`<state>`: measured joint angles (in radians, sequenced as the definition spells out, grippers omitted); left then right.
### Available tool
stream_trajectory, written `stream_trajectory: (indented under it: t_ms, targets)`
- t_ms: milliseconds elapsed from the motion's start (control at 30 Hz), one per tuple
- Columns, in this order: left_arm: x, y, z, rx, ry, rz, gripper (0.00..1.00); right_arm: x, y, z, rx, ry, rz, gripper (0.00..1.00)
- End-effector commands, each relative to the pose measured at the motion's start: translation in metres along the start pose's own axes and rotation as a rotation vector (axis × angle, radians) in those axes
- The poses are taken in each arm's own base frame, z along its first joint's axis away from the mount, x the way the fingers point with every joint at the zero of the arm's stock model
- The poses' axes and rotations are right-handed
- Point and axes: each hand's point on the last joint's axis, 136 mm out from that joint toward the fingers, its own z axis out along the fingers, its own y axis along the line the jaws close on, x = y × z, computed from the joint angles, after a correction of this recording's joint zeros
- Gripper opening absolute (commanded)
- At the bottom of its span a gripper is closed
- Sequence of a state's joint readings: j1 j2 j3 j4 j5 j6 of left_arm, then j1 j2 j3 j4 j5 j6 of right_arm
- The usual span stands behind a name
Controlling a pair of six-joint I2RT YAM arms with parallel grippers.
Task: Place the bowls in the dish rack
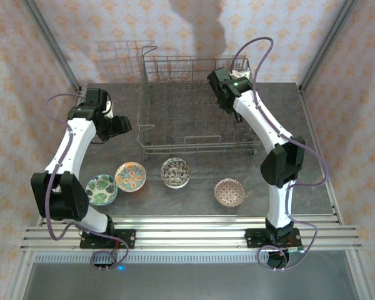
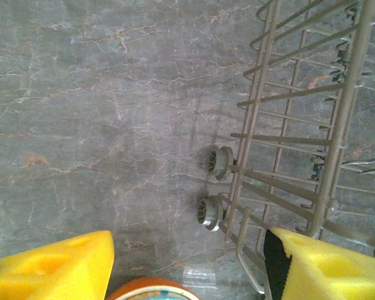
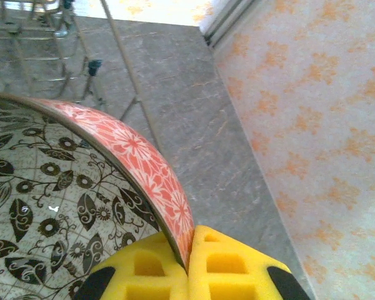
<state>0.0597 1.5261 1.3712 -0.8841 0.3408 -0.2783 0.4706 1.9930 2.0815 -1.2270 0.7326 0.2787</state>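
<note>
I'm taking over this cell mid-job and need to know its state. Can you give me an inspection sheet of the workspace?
Surface: grey marbled table, no spills seen.
Job's things: rack at the far middle. The green bowl, orange bowl, brown bowl and pink bowl sit on the table in front of it.
Clutter: nothing seen.
Grippers: right gripper is shut on the rim of a red-floral bowl, above the rack's right part. Left gripper has its fingers apart beside the rack's left side, with nothing between them.
Cables: purple cables loop along both arms; no snag seen.
Surroundings: patterned walls, metal rails at the near edge.
</note>
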Motion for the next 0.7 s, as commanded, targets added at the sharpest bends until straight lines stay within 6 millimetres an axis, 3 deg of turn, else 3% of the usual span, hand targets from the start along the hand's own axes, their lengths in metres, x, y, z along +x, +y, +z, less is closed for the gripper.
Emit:
stream_trajectory:
  t_ms: [0,267,667]
  targets:
    - [0.002,-0.003,0.006,0.029,0.023,0.027,0.65,-0.015,-0.033,-0.009,0.144,-0.075,0.026,0.0]
    - [0.02,-0.02,0.029,0.048,0.109,0.083,0.63,-0.016,-0.031,-0.002,0.227,-0.073,-0.044,0.0]
    - [0.042,-0.037,0.043,0.1,0.148,0.091,0.6,-0.019,-0.022,0.011,0.348,-0.082,-0.172,0.0]
